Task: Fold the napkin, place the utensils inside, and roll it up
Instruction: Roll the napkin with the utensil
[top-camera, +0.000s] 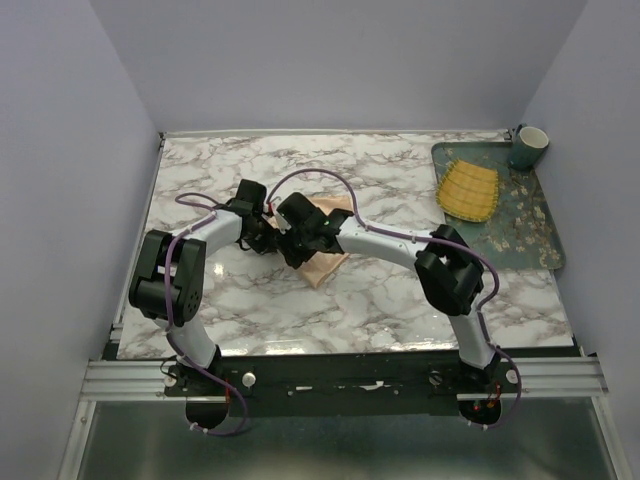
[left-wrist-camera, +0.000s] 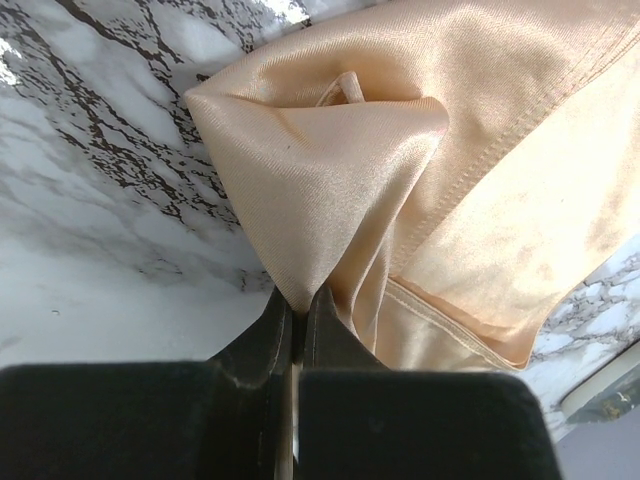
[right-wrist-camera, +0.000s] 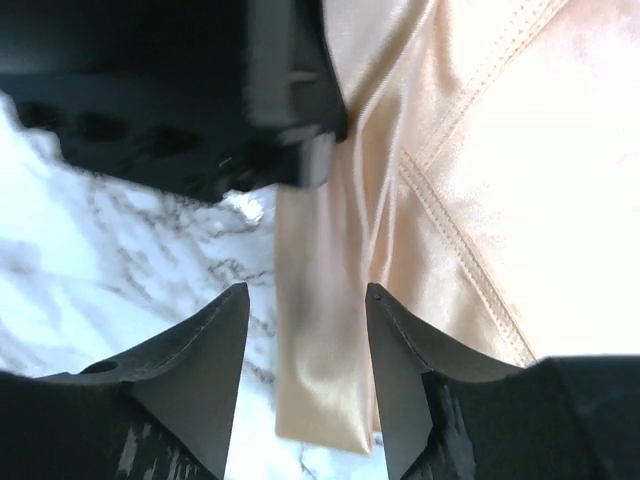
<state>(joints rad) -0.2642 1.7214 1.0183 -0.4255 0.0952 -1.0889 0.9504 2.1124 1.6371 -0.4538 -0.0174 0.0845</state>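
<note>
**A:** Where is the cloth, and who has it?

**B:** The plain peach-orange satin napkin (top-camera: 325, 264) lies bunched near the middle of the white marble bench (top-camera: 400, 180), mostly hidden under both wrists. The left hand (left-wrist-camera: 298, 300) is closed on it, its fingers pinched tight on a raised peak of fabric, with the stitched hem falling away to the right.

**A:** And the right hand?

**B:** The right hand (right-wrist-camera: 305, 292) is open and grips nothing. Its two dark fingers stand apart, and a narrow folded strip of the napkin shows in the gap between them. The strip's long axis runs straight ahead from the fingers, toward the black body of the left hand just beyond.

**A:** So what does the next move depend on?

**B:** I'd say on that strip. It lies directly in front of the right hand, lengthwise to it, so that hand is better placed to close on the fold. The left hand would then only need to anchor its corner. Whether the fingers reach low enough to catch the cloth, I can't tell.

**A:** Any utensils, labels or writing?

**B:** I see no utensils and nothing readable. Well apart, at the far right, a speckled teal tray (top-camera: 535, 235) carries a yellow checked waffle cloth (top-camera: 468, 190), with a green mug (top-camera: 528, 147) at its far corner.
</note>
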